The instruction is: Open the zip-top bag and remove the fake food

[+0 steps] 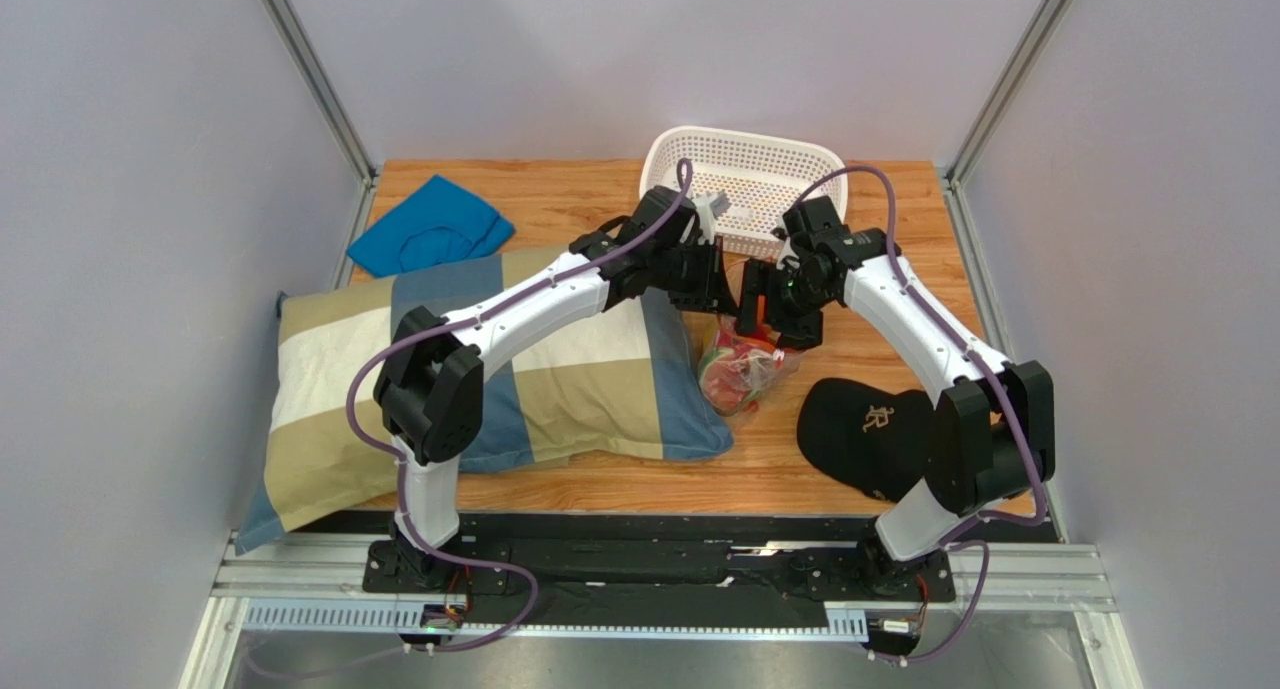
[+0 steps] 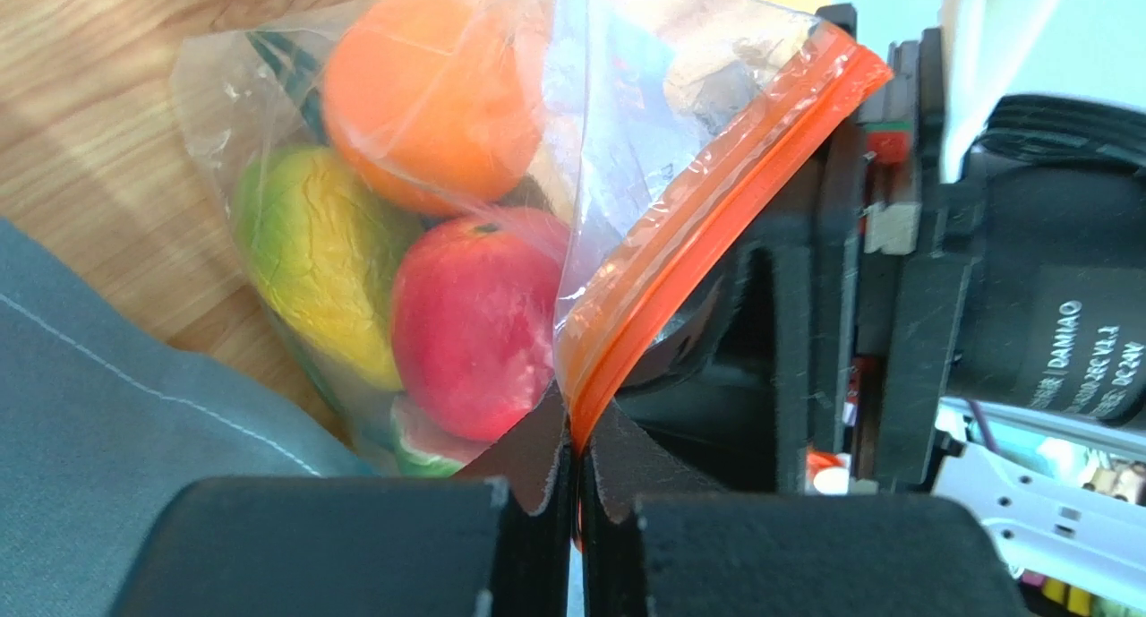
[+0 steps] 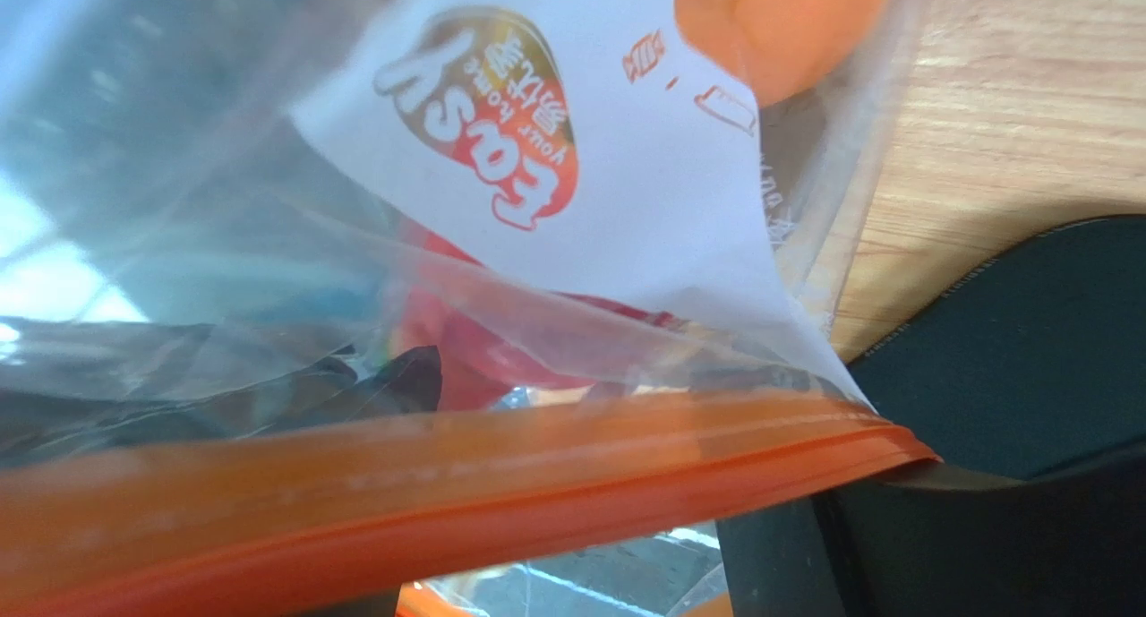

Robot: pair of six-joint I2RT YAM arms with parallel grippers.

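Bag (image 1: 739, 371) on bench (image 1: 571, 209) betw. pillow (image 1: 601, 374) & cap (image 1: 864, 427), mouth up | L gripper (image 2: 576, 436) clamped on zip strip (image 2: 700, 228) | R gripper (image 1: 763, 311) at strip, grip unclear | film likely light, slick, floppy; food (image 2: 471, 322) loose inside | pinch strip only

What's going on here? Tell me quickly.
Two robot arms are working on the zip-top bag. The left gripper is shut on its orange zip strip. The right gripper sits at the strip too, its grip unclear. The fake food is inside the bag.
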